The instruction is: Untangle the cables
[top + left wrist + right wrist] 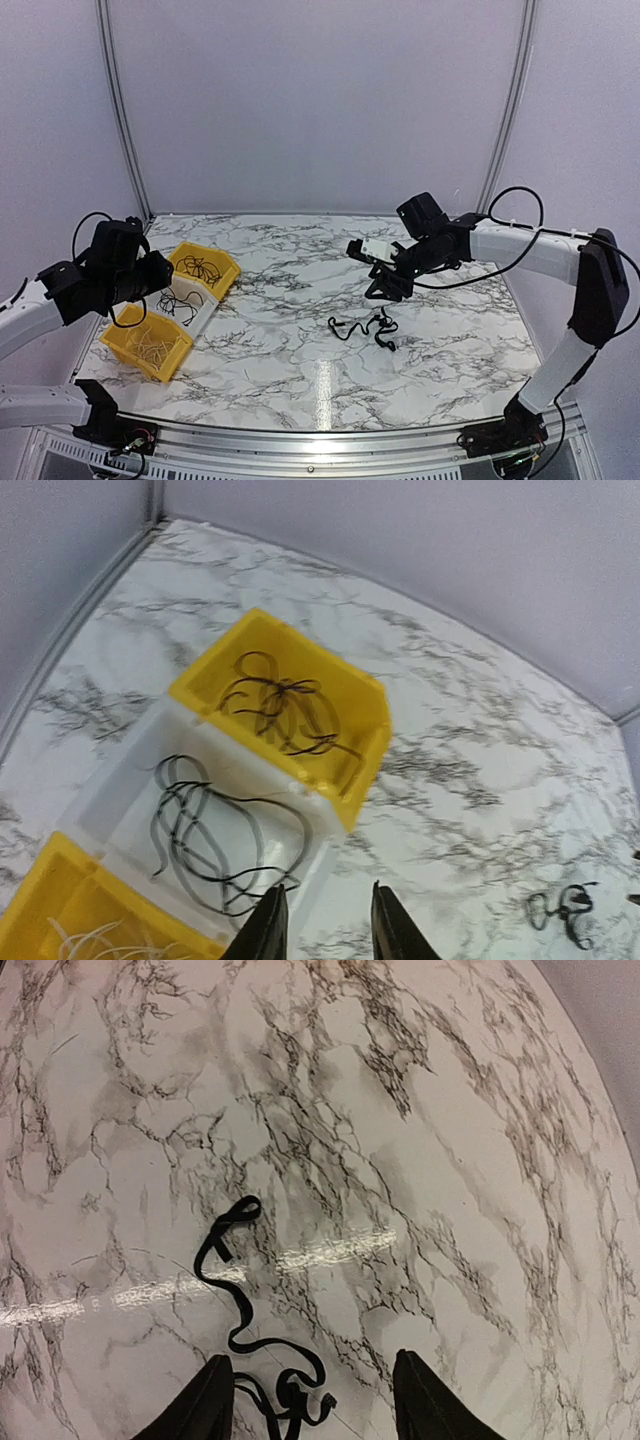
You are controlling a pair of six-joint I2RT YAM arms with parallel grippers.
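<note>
L wrist view only: bin contents up close. Far yellow bin [360, 715] w/ a dark knotted coil [283, 713]. White bin [105, 805] touching it, w/ thin black loops [205, 835]. Near yellow bin [35, 905] w/ pale wires [95, 945], cut by the frame corner. Same view: L gripper [328, 925] w/ jaws a little apart, nothing between, over the white bin's near rim.

R wrist view only: strand detail of the black cables [235, 1295] on the table, one flat ribbon-like loop snaking up from a small knot low in frame. R gripper [312, 1400] spread wide, gripping nothing.

Top view only: both arms together, L cut off by the left frame edge. L at the bins on the far left, R reaching in over mid-table, cables lying just in front of its tip, well apart from the bins.

Surface: glossy white marble-look table [300, 385] w/ grey veins and a bright light streak. Metal rail [320, 437] along near edge. Pale lilac-grey walls [320, 100] behind and at the sides, curved metal tubes [118, 120] in the corners.

Hard to make out: no. of separate wires in the table clump. Too small from top and L wrist, lower part cut off in R wrist view. Can't tell if the white bin's loops are one wire or several. Fingertips of both arms unclear from the top cam.
</note>
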